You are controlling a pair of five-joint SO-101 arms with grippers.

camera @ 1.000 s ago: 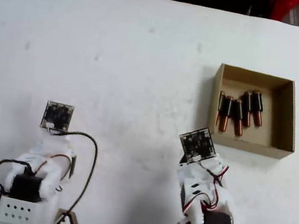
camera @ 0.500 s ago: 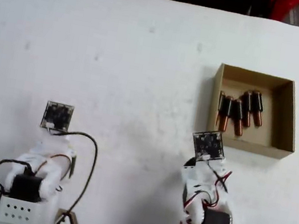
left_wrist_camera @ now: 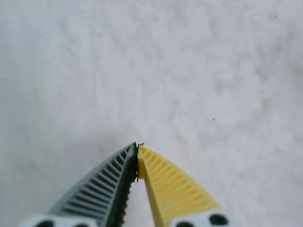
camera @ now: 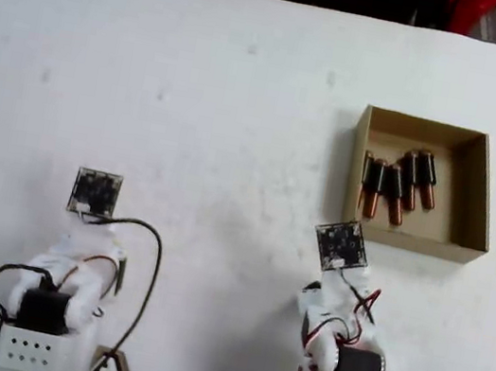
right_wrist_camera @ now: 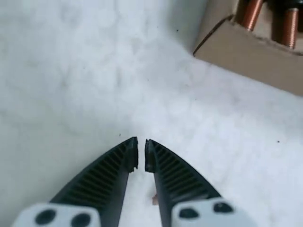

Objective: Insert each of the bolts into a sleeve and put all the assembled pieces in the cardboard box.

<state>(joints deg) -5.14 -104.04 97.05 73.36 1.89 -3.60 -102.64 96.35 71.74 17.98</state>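
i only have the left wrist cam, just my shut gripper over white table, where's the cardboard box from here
Observer: In the high view the cardboard box sits on the table on the right arm's side, farther out than either arm.
Operator: anything in it
Observer: Several assembled pieces lie side by side in it, dark sleeve ends away from the arms and copper ends toward them.
Operator: and where's the other arm
Observer: The right gripper hangs over bare table just short of the box's near corner and holds nothing.
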